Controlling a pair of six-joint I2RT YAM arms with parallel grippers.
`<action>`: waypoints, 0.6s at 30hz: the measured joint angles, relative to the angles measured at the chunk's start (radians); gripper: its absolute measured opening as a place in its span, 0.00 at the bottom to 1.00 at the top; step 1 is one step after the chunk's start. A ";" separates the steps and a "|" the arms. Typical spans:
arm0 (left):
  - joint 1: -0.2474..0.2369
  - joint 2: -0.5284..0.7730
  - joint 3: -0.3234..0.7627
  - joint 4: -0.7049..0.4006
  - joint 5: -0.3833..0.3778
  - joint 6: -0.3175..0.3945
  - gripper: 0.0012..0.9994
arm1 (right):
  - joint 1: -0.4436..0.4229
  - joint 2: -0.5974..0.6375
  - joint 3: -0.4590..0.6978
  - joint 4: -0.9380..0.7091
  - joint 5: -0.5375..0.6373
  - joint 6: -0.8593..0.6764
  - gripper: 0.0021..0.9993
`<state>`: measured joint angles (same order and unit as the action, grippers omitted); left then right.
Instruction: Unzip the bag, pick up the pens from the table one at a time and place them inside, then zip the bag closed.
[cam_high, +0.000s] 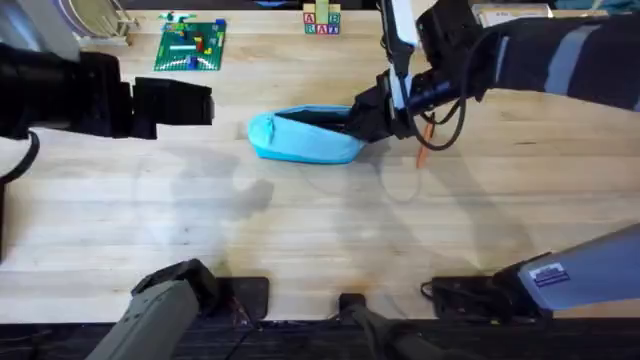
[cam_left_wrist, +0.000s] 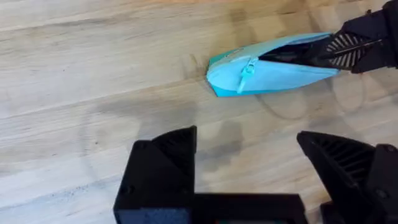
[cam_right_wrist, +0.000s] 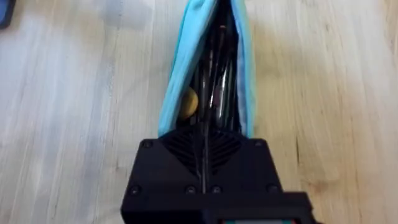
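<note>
My right gripper (cam_high: 362, 122) sits at the open end of the light blue bag (cam_high: 300, 138) in the middle of the table (cam_high: 300, 230), its black fingers pressed together with their tips in the unzipped mouth. An orange pen (cam_high: 424, 145) lies just beside the bag. My left gripper (cam_left_wrist: 249, 168) hovers well apart, jaws spread wide and empty.

A green building-brick baseplate (cam_high: 190, 46) with small coloured bricks on it is lying flat at the far edge, well apart from the jaws. Lettered toy blocks (cam_high: 321, 22) are sitting beyond the jaws along that same edge. A wire rack (cam_high: 95, 20) is standing in the far corner.
</note>
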<state>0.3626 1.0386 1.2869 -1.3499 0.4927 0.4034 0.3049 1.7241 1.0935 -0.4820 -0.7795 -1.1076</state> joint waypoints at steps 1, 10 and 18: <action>0.000 0.000 0.000 0.000 0.000 0.000 1.00 | 0.001 0.002 0.000 0.003 0.000 0.000 0.03; 0.000 0.000 -0.001 0.000 0.000 0.000 1.00 | 0.003 0.002 0.000 0.005 0.000 0.003 0.25; 0.000 0.000 -0.002 0.000 0.000 0.000 1.00 | 0.003 0.002 0.000 0.007 0.000 0.000 1.00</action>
<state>0.3626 1.0389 1.2846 -1.3499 0.4927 0.4034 0.3077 1.7256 1.0935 -0.4747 -0.7795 -1.1074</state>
